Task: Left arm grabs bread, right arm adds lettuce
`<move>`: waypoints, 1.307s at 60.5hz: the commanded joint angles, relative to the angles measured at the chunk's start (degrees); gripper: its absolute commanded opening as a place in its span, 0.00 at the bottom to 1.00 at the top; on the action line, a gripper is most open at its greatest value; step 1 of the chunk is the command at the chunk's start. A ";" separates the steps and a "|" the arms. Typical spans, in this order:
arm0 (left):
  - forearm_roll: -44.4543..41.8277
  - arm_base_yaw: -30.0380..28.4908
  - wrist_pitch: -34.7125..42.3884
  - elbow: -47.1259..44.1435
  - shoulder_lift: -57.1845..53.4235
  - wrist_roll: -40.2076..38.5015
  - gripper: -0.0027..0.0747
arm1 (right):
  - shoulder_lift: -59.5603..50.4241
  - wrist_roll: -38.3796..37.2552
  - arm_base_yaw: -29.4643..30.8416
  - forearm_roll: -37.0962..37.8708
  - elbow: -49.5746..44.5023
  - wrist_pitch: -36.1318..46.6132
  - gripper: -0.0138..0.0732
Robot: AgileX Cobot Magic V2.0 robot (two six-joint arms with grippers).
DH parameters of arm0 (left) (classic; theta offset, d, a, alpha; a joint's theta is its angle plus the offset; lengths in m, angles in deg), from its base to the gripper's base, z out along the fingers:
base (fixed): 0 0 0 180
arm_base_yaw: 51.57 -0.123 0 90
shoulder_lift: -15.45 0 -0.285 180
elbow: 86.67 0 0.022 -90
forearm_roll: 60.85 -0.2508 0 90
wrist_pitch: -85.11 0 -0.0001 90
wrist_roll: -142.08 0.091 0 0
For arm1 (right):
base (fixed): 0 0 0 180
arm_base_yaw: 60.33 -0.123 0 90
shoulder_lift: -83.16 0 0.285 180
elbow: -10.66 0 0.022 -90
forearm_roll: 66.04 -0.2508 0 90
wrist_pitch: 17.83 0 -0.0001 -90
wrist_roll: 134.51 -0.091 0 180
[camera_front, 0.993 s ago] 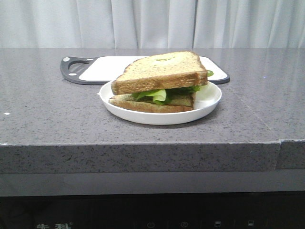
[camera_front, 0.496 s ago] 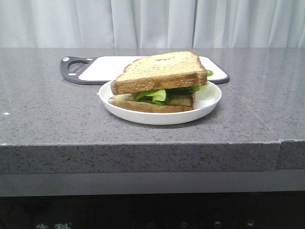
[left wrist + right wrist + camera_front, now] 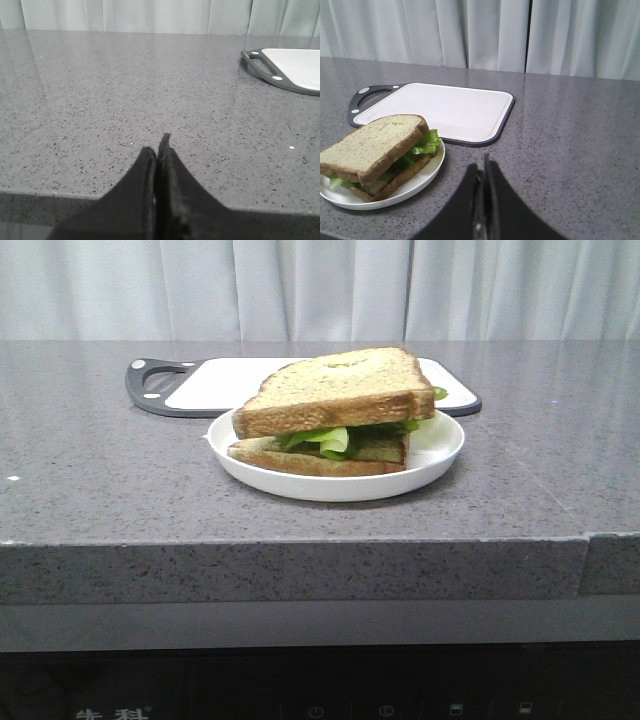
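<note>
Both tools, left tool and right tool, fully closed, empty.

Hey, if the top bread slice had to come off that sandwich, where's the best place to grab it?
Probably the top slice by its crust edges, from above: it lies nearly flat on the lettuce with both side edges free above the plate. Keep the jaws shallow to spare the leaves.

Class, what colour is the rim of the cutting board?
Black, around a white cutting board; clearest in the right wrist view.
</note>
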 commanded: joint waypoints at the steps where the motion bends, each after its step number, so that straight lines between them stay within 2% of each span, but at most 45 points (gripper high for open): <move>1: 0.43 0.30 4.87 -0.26 -1.12 -0.76 0.01 | 0.30 0.33 0.25 -0.59 1.62 4.37 0.09; 9: 0.43 0.30 4.87 -0.26 -1.12 -0.76 0.01 | 0.30 -0.83 0.25 3.00 -0.84 7.51 0.09; 13: 0.43 0.30 4.87 -0.26 -1.12 -0.76 0.01 | 0.30 -5.39 0.47 9.22 -3.42 10.47 0.09; 17: 0.43 0.30 4.87 -0.26 -1.12 -0.76 0.01 | -0.08 -9.34 1.51 12.09 -6.25 13.28 0.09; 24: 0.43 0.30 4.87 -0.26 -1.12 -0.76 0.01 | -3.42 -12.47 5.21 12.04 -11.52 13.92 0.09; 31: 0.43 0.30 4.87 -0.26 -1.12 -0.76 0.01 | -8.71 -12.47 8.18 11.20 -16.23 12.16 0.09; 41: 0.43 0.30 4.87 -0.26 -1.12 -0.76 0.01 | -14.37 -12.47 9.37 11.14 -19.87 8.55 0.09; 52: 0.43 0.30 4.87 -0.26 -1.12 -0.76 0.01 | -15.69 -12.47 9.37 11.14 -19.94 5.54 0.09; 79: 0.43 0.30 4.87 -0.26 -1.12 -0.76 0.01 | -15.64 -12.47 9.37 11.14 -19.89 5.40 0.09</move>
